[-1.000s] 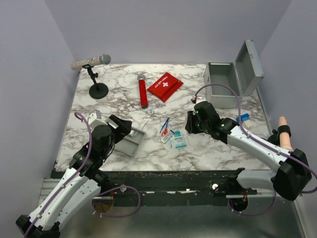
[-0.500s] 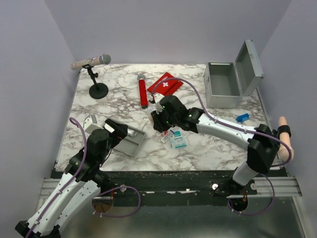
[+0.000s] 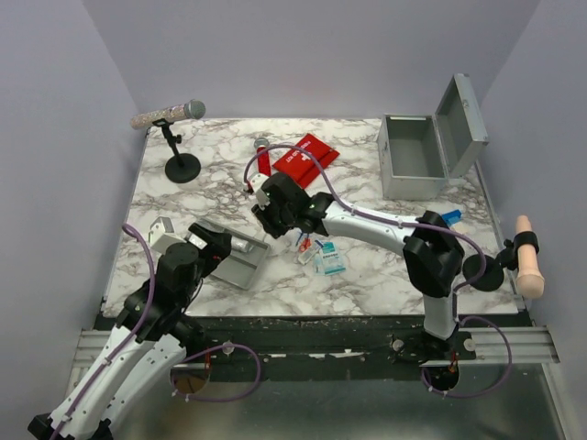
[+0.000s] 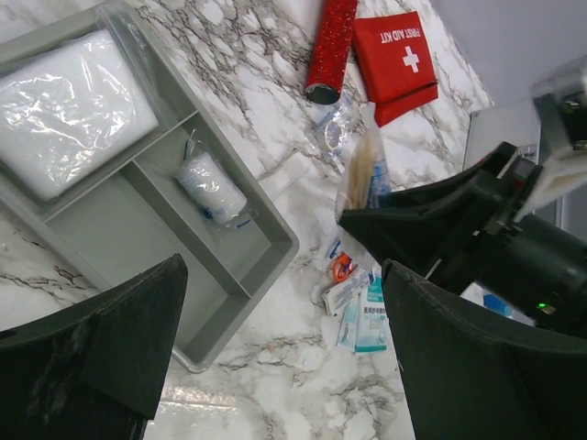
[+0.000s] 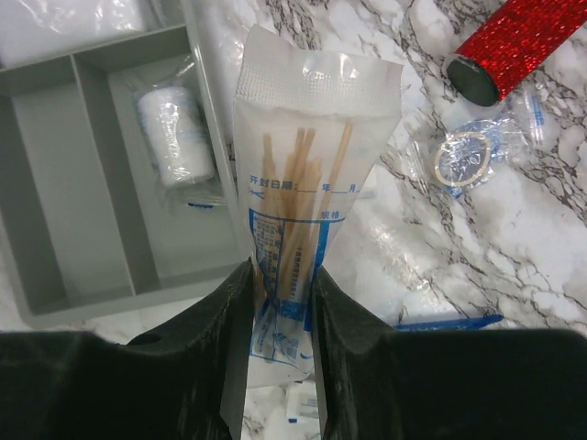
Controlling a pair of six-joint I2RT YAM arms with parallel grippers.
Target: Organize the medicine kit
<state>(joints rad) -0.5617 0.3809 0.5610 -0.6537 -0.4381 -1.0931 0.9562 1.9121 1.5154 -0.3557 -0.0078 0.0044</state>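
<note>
The medicine kit (image 3: 411, 161), a grey metal box with its lid up, stands at the back right. My right gripper (image 5: 280, 293) is shut on a clear packet of wooden swab sticks (image 5: 298, 174) and holds it above the right rim of the shallow grey tray (image 5: 55, 183). From above, the right gripper (image 3: 268, 220) hangs just right of the tray (image 3: 240, 268). A gauze roll (image 5: 174, 137) lies in one tray compartment. My left gripper (image 4: 284, 367) is open and holds nothing, well above the tray's near corner (image 4: 138, 220).
A red glitter tube (image 3: 264, 172) and a red first-aid pouch (image 3: 305, 158) lie at the back centre. Small packets and scissors (image 3: 321, 255) sit right of the tray. A microphone stand (image 3: 181, 163) is at the back left. A blue item (image 3: 449, 217) lies near the kit.
My right arm has swung left across the table, from its middle to over the tray's right edge, carrying the swab packet. The left arm has drawn back slightly.
</note>
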